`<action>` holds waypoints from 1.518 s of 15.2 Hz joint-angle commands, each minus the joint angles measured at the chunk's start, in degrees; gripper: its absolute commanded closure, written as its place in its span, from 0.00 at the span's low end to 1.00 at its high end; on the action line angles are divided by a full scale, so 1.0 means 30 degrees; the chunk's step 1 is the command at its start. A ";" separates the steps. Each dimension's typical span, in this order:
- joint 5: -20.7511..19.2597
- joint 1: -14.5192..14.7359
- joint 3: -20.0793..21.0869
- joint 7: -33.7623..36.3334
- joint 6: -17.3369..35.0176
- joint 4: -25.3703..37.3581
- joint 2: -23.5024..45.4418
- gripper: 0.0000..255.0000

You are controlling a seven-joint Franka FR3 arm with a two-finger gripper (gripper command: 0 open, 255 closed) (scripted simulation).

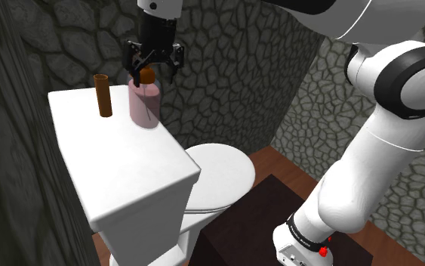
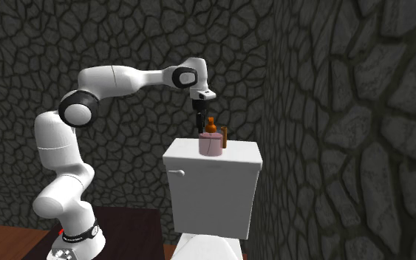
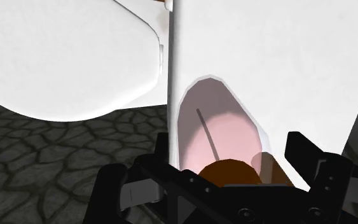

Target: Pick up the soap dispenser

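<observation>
The soap dispenser [image 1: 145, 106] is a pale pink translucent bottle with an orange-brown pump cap [image 1: 149, 76]. It stands upright on the white toilet tank lid [image 1: 120, 155], close to the lid's edge. My black gripper [image 1: 152, 74] hangs straight above it, open, one finger on each side of the cap and not clasping it. The second exterior view shows the bottle [image 2: 210, 145] under the gripper [image 2: 201, 130]. Looking along the gripper [image 3: 212, 168], I see the pink body [image 3: 212, 121] below and the cap between the spread fingers [image 3: 306, 156].
A brown upright tube [image 1: 103, 96] stands on the lid a short way from the bottle, nearer the stone wall. The toilet's closed seat lid [image 1: 222, 170] lies below the tank. Dark stone walls enclose the corner. My dark stand [image 1: 278, 219] sits on the wooden floor.
</observation>
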 commanded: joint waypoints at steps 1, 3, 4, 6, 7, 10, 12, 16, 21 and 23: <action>-0.0062 0.0086 0.0061 0.0159 0.0341 -0.0140 0.0227 0.00; 0.0006 0.0045 0.0038 0.0124 0.0903 -0.0837 0.0077 0.00; 0.0036 0.0027 0.0028 0.0109 0.1181 -0.1173 0.0012 0.00; 0.0098 -0.0013 0.0006 0.0078 0.1885 -0.2004 -0.0130 0.00; 0.0098 -0.0012 0.0006 0.0078 0.1885 -0.2004 -0.0130 0.00; 0.0103 -0.0021 -0.0002 0.0062 0.1886 -0.2012 -0.0137 1.00; 0.0109 -0.0022 -0.0001 0.0062 0.1916 -0.2055 -0.0152 1.00; 0.0100 -0.0017 0.0002 0.0072 0.1907 -0.2027 -0.0131 1.00; 0.0024 0.0032 0.0034 0.0115 0.1064 -0.1032 0.0039 1.00; -0.0041 0.0071 0.0057 0.0148 0.0504 -0.0345 0.0182 1.00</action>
